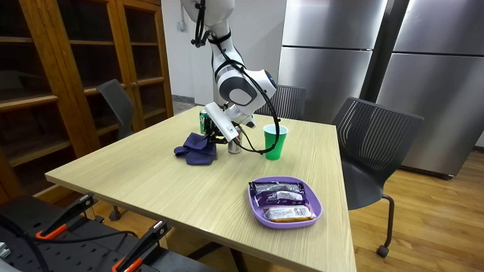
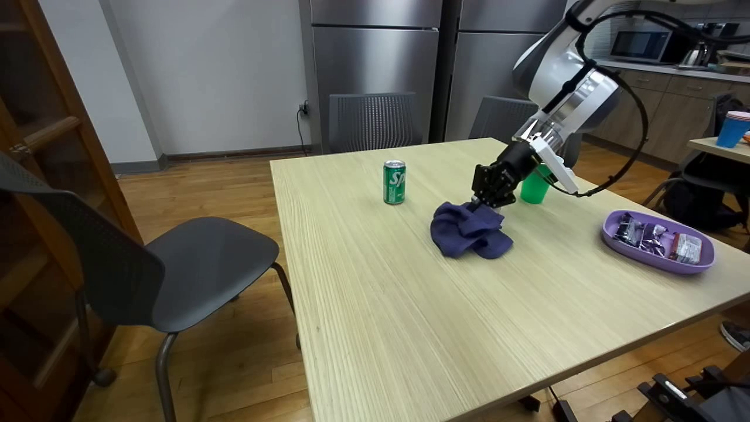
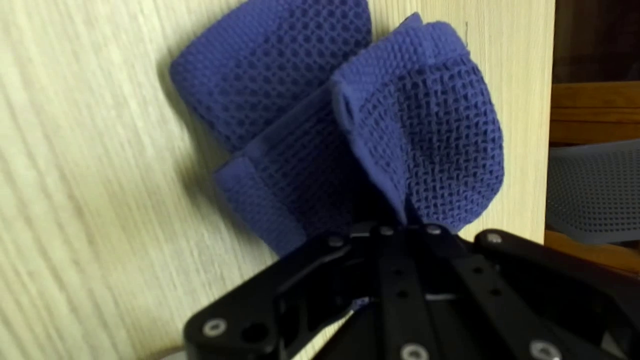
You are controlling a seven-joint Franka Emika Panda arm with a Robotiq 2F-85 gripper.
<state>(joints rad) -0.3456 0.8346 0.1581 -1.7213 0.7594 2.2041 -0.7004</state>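
In an exterior view, the navy waffle-weave dishcloth [image 2: 469, 234] lies crumpled on the table [image 2: 363, 281], below and on the near side of the gripper [image 2: 473, 205]. In an exterior view, it sits left of a silver can [image 1: 234, 147]. In the wrist view, the gripper is closed, pinching a raised fold; the rest spreads ahead, without clear long axis.

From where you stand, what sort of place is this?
Probably a shared break room or kitchen area, perhaps in an office: there are tall steel-coloured refrigerators, a microwave above wood-toned cabinets, and mesh-backed chairs around a table.
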